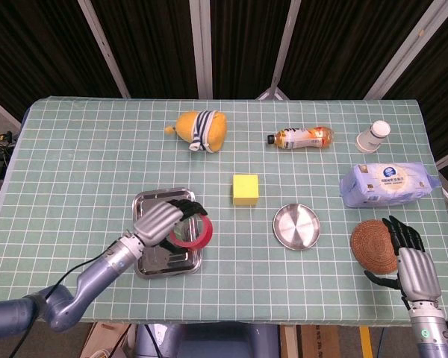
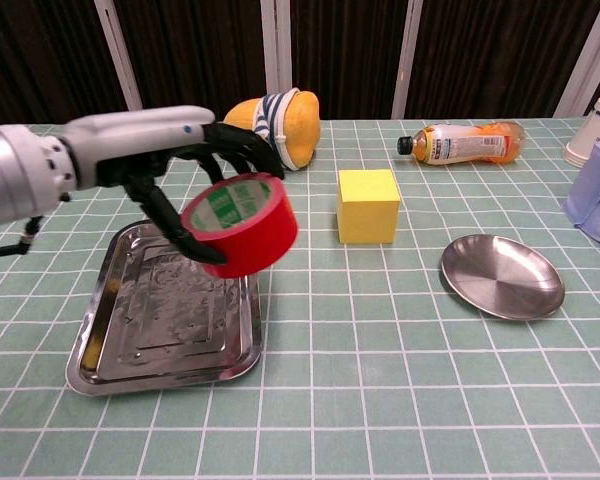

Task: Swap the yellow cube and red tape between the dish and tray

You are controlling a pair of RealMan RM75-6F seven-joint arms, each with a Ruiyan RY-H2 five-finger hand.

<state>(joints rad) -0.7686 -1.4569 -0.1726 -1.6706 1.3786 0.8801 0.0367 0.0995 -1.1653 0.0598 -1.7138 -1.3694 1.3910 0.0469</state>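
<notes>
Left robot hand [image 2: 165, 160] grips the red tape [image 2: 240, 224], fingers curled over the roll, and holds it in the air above the right edge of the tray [image 2: 110, 340] — clear of the metal, tilted so the green-printed core faces near-left. Tray holds nothing else. Right robot hand [image 1: 412, 265] sits at the near right of the desk [image 1: 82, 149] just beside a woven brown coaster [image 1: 369, 245], fingers spread, holding nothing.

Yellow cube [image 2: 367, 205] rests on the desk cloth between tray and dish [image 2: 502, 275], nearer the far side — in neither container. Dish is bare.

Progress, as a judgement: roughly midway. Both containers are vacated; the tape is lifted but not delivered. Left to do: carry the tape rightward past the cube and set it in the dish, then put the cube in the tray.

Bystanders along the far and right side: plush toy [image 1: 200, 130], lying bottle [image 1: 302, 138], paper cup [image 1: 373, 136], wipes pack [image 1: 388, 184]. None in the path.
</notes>
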